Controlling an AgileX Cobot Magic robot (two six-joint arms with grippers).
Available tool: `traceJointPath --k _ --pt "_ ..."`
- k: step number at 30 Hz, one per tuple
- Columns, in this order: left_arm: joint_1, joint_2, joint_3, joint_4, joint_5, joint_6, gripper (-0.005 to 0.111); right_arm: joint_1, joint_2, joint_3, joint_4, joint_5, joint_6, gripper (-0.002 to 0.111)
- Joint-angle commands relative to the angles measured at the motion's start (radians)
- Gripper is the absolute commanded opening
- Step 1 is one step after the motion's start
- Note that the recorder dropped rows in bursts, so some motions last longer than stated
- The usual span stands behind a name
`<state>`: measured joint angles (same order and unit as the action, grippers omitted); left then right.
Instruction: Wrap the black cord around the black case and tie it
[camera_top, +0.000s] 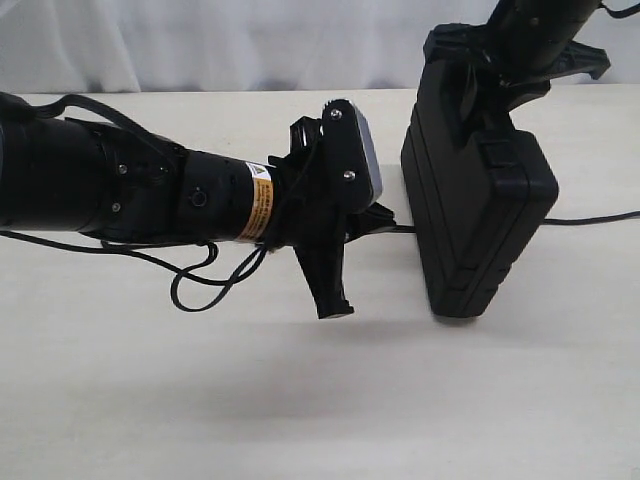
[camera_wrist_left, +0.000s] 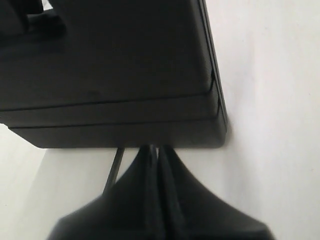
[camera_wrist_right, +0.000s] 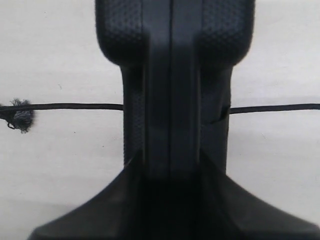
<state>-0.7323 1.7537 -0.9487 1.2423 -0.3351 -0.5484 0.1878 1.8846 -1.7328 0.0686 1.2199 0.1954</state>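
Fingers (camera_wrist_right: 110, 210) of right gripper (camera_wrist_right: 172, 167) are clamping the top of the flat rectangular black plastic case (camera_top: 480, 210), holding it upright on the pale tabletop (camera_top: 300, 400). Left gripper (camera_wrist_left: 154, 151) is pressing its fingers fully together beside the case; cannot tell if pinching anything. Thin matte black braided cord (camera_wrist_right: 75, 106) is lying on the tabletop, showing on both sides of the case.

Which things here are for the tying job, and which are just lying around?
For the job:
black cord, passing under the case
black case, stood on edge
right gripper, clamped on the case
left gripper, shut, by the cord

Just there:
table
arm's thin wire
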Motion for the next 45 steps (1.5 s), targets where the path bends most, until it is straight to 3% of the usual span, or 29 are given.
traceJointPath --k 1,21,23,28,34,45 --pt "0.0 -0.009 0.006 0.002 0.001 -0.007 0.0 -0.002 0.005 -0.026 -0.002 0.001 -0.008 0.032" --pt "0.0 -0.007 0.006 0.002 -0.022 -0.007 0.0 0.0 0.003 -0.078 0.002 0.001 0.001 0.035" --pt "0.0 -0.007 0.006 0.002 -0.022 -0.007 0.0 0.0 0.003 -0.078 0.002 0.001 0.001 0.032" --pt "0.0 -0.007 0.006 0.002 -0.022 -0.007 0.0 0.0 0.003 -0.078 0.002 0.001 0.001 0.004" --pt "0.0 -0.007 0.006 0.002 -0.002 -0.003 0.0 0.0 0.003 -0.078 0.002 0.001 0.001 0.004" --pt "0.0 -0.009 0.006 -0.013 0.159 -0.003 0.0 0.0 0.003 -0.078 0.002 0.001 0.001 0.004"
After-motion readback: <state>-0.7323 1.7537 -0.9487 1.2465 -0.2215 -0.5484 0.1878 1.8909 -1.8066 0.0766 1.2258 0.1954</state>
